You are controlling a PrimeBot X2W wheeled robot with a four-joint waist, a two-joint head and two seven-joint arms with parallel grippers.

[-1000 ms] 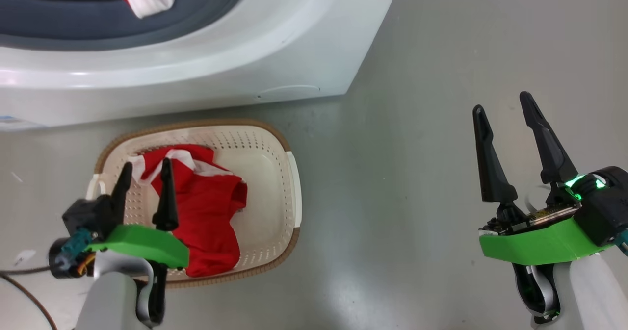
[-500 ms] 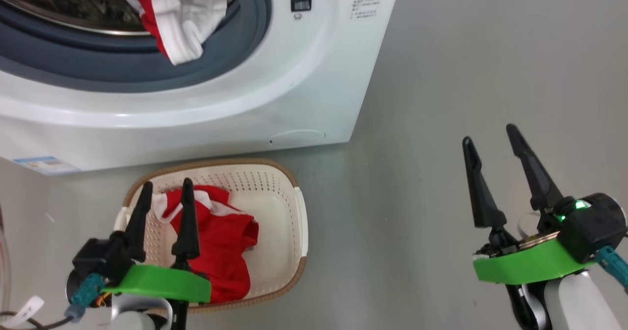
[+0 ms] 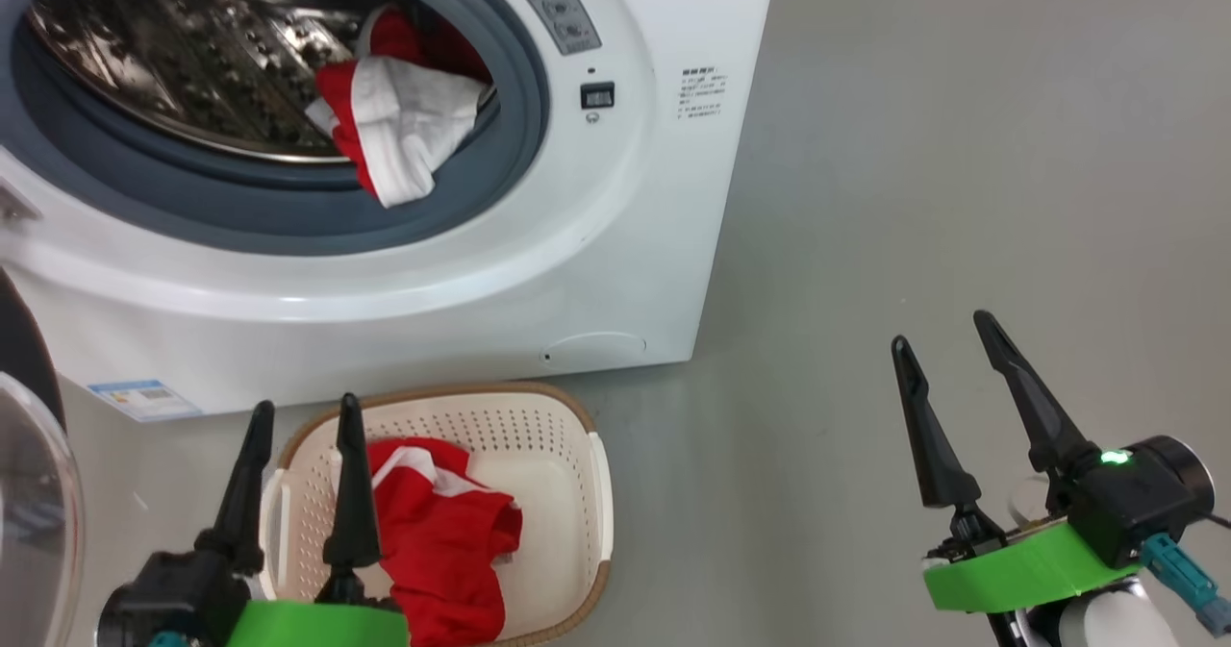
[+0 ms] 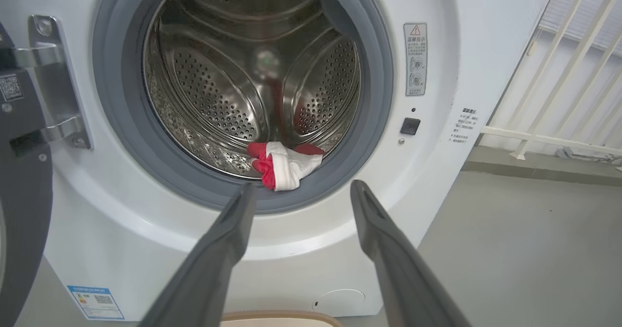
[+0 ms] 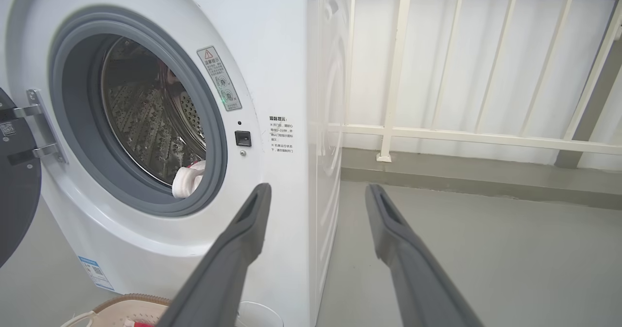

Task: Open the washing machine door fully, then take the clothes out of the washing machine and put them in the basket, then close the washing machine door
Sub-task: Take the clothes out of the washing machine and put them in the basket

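The door (image 3: 27, 532) stood wide open at 8 o'clock in the head view, and the washer (image 3: 615, 272) filled the top from 10 to 12 o'clock. The basket (image 3: 577, 435) sat on the floor (image 3: 866, 147) just in front of the washer, at 7 o'clock, with some red clothes (image 3: 442, 551) already inside it. One more red and white piece (image 3: 404, 137) was in the drum (image 4: 228, 89). It lay at the 5 o'clock side of the round hole and flopped over the grey seal (image 3: 288, 229). The left gripper (image 3: 306, 402) hung near the basket with its fingers wide apart and nothing between them. The right gripper (image 3: 941, 328) sat over the floor at 4 o'clock, well away from the washer, fingers apart too and holding nothing. The job in hand looked like fetching that piece. The left gripper looked best for it, since its wrist view faced the cloth, at 12 o'clock past its fingertips. A good way would be to keep the fingers wide, go in over the seal and not into it, slide one finger under the bunched part, and close on a thick fold, not a thin edge. Then lift it clear of the seal so it would not catch, and let go right over the basket. The door should wait until the drum looked empty.
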